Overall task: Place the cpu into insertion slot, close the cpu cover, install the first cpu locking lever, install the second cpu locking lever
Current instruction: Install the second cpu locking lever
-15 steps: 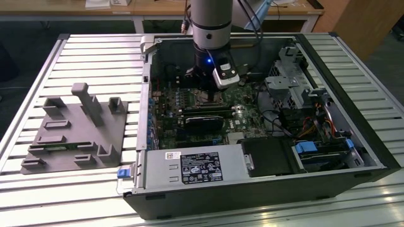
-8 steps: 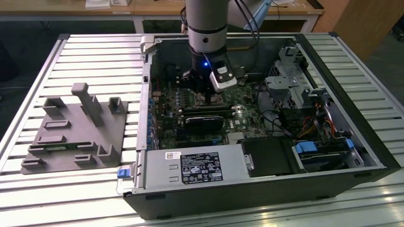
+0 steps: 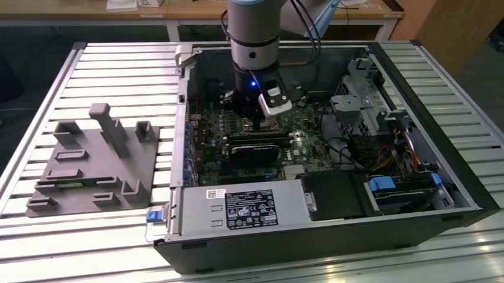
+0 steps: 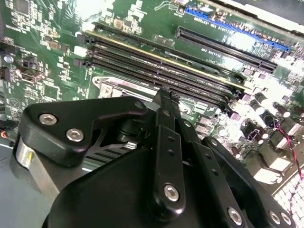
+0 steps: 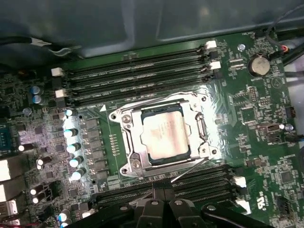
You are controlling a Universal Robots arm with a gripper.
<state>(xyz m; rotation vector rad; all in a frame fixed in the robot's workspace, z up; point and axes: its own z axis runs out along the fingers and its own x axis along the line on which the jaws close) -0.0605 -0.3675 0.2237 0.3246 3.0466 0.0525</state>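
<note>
Inside the open computer case (image 3: 441, 194) on the slatted counter (image 3: 118, 76), the cpu (image 5: 164, 135) sits in its socket on the motherboard (image 5: 266, 156), framed by the cpu cover (image 5: 130, 156), which lies closed over it. One thin locking lever (image 5: 190, 170) stands angled off the socket's edge. Over the board, the claw (image 5: 164, 190) has its fingertips pressed together, gripping nothing.

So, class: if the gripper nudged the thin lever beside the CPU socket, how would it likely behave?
The lever is a thin bare metal rod, so it probably flexes and springs a little. Its shiny, smooth surface may let fingertips slip. It is attached at the socket's edge beside the cpu cover, which frames the cpu, so it likely swings on a hinge rather than sliding.
</note>
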